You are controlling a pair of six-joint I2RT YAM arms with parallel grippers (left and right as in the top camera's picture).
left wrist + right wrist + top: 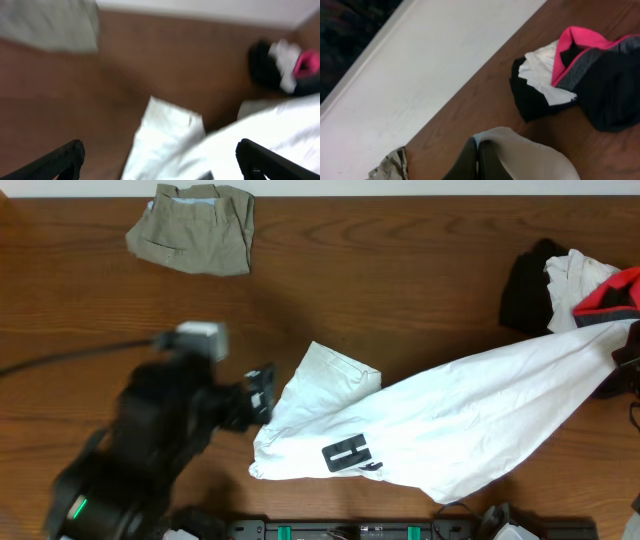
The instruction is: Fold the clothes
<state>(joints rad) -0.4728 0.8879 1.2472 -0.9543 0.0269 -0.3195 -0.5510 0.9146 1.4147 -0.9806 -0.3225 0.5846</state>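
The large white top (460, 410) lies stretched across the table from centre left up to the right edge, its black rectangular mark (347, 453) near the front. My left gripper (262, 392) hovers at the top's folded left end, blurred by motion. In the left wrist view its fingers (65, 159) stand wide apart, with the white top (170, 135) below and nothing between them. My right gripper (478, 143) is shut on a pinched edge of the white top (530, 155), lifted above the table at the far right.
A khaki piece (195, 227) lies at the back left. A pile of black (525, 285), white (575, 275) and red (610, 295) clothes sits at the back right, close to my right arm. Equipment lines the table's front edge (360, 530).
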